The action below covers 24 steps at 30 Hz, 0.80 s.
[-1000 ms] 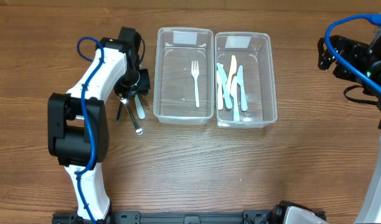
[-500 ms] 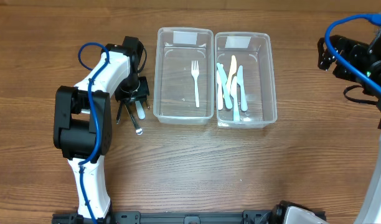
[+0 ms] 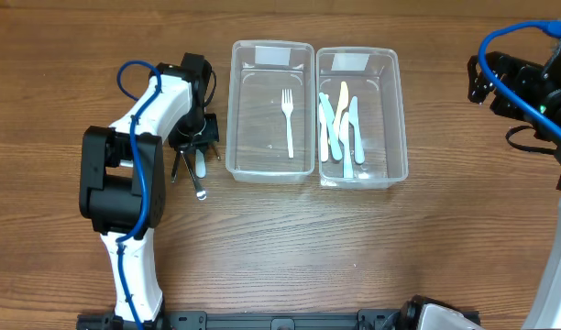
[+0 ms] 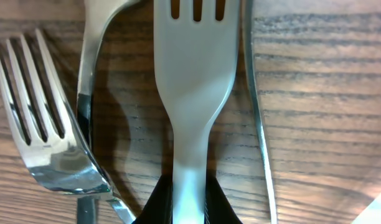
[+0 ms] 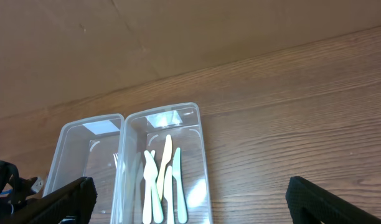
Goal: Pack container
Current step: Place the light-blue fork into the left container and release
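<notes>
Two clear plastic containers stand side by side. The left container (image 3: pixel 271 55) holds one white plastic fork (image 3: pixel 288 119). The right container (image 3: pixel 395 110) holds several pastel plastic knives (image 3: pixel 343 128). My left gripper (image 3: pixel 196 147) is down on a small pile of cutlery (image 3: pixel 191 170) left of the containers. In the left wrist view its fingers (image 4: pixel 189 202) are shut on the handle of a pale plastic fork (image 4: pixel 192 81), with a metal fork (image 4: pixel 47 143) beside it. My right gripper (image 5: pixel 187 199) is open and empty, high at the far right, its fingertips at both lower corners of the right wrist view.
Metal cutlery handles (image 3: pixel 200 188) stick out below the left gripper. A thin metal handle (image 4: pixel 259 124) lies right of the gripped fork. The right arm (image 3: pixel 528 87) hangs over the table's right edge.
My left gripper shifted slightly toward me and lowered onto the cutlery pile over the last second. The right arm has not moved.
</notes>
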Each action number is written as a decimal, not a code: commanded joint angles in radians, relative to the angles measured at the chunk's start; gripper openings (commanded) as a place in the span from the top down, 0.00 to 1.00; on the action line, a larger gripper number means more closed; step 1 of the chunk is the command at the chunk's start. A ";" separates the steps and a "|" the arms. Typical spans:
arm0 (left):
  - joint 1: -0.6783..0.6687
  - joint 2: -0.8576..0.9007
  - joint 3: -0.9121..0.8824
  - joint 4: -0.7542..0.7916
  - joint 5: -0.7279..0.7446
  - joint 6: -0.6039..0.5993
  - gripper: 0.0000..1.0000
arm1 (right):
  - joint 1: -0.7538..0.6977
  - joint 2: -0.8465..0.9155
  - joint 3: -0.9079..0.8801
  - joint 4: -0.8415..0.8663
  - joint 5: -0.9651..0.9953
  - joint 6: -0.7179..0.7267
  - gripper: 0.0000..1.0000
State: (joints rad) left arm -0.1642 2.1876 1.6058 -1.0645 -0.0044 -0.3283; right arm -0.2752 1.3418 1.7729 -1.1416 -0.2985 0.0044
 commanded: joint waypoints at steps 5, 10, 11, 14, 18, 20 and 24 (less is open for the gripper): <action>0.002 -0.063 0.144 -0.106 -0.018 0.089 0.96 | -0.001 -0.006 0.015 0.005 0.010 0.004 0.00; -0.023 -0.211 0.234 -0.129 0.016 0.097 0.96 | -0.001 -0.006 0.015 0.005 0.010 0.004 0.00; -0.029 -0.241 0.245 -0.126 0.035 0.097 0.96 | -0.001 -0.006 0.015 0.005 0.010 0.004 0.00; -0.059 -0.318 0.254 -0.095 0.103 0.097 0.96 | -0.001 -0.006 0.015 0.005 0.010 0.004 0.00; -0.122 -0.363 0.254 -0.068 0.128 0.096 0.96 | -0.001 -0.006 0.015 0.005 0.010 0.004 0.00; -0.161 -0.356 0.253 -0.046 0.124 0.096 0.96 | -0.001 -0.006 0.015 0.005 0.010 0.004 0.00; -0.233 -0.279 0.247 0.038 0.093 0.069 0.96 | -0.001 -0.006 0.015 0.005 0.010 0.004 0.00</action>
State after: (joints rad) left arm -0.3470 1.8202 1.8587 -1.0702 0.0868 -0.2516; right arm -0.2752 1.3418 1.7729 -1.1416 -0.2989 0.0040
